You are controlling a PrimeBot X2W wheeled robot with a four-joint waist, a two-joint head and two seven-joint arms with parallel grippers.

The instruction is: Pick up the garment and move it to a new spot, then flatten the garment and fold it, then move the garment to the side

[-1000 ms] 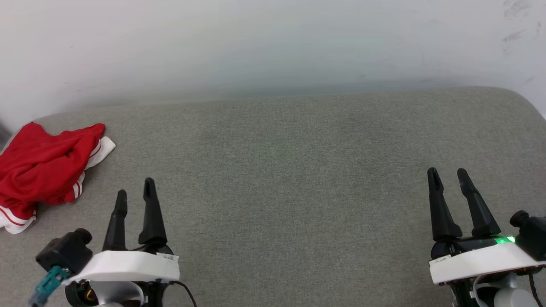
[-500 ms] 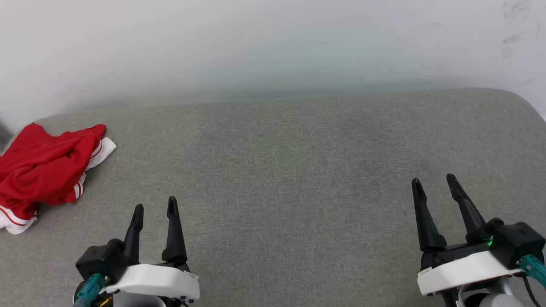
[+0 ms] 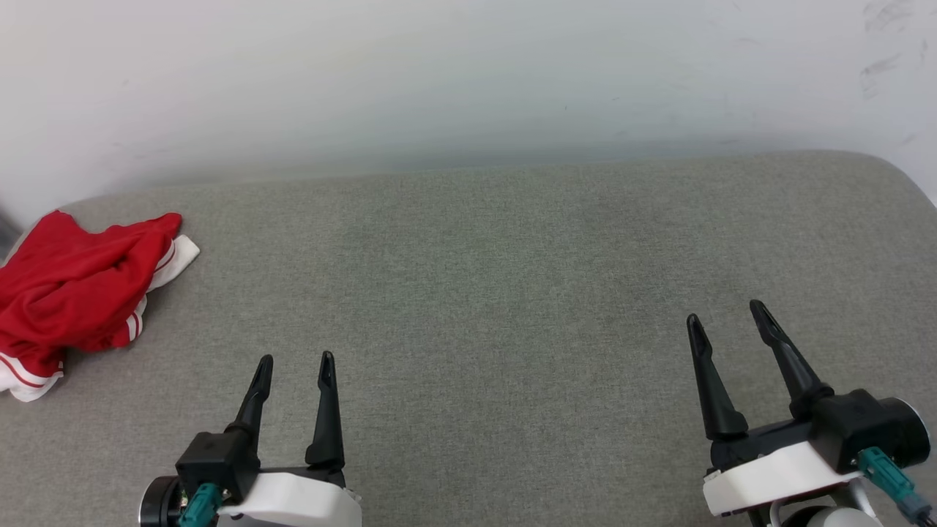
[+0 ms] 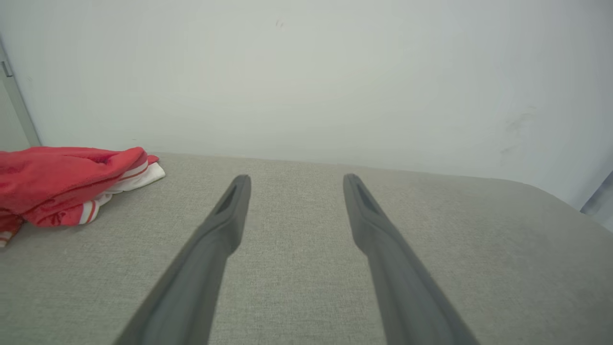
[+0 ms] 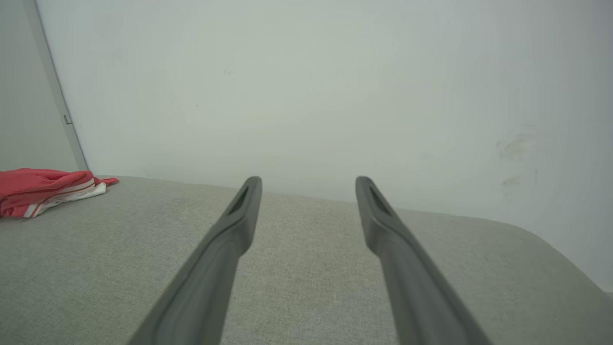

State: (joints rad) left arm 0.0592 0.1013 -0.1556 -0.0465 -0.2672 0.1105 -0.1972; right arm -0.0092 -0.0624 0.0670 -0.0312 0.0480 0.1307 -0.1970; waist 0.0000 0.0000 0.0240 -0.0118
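The garment (image 3: 73, 293), red with white sleeves and red-and-white stripe trim, lies bunched in a heap at the far left edge of the grey padded surface (image 3: 483, 293). In the left wrist view the garment (image 4: 62, 184) sits to the left of the fingers, apart from them. It shows small at the left in the right wrist view (image 5: 43, 189). My left gripper (image 3: 295, 360) stands open at the lower left, empty, to the right of and nearer than the heap. My right gripper (image 3: 725, 313) is open and empty at the lower right.
A pale wall (image 3: 468, 80) rises straight behind the surface. The surface's back right corner (image 3: 897, 172) is rounded and drops off. A door frame edge (image 5: 57, 91) stands behind the garment at the left.
Both grippers have drawn back toward the bottom of the head view, the left one also shifting right, away from the garment. Both stay open. The garment has not moved.
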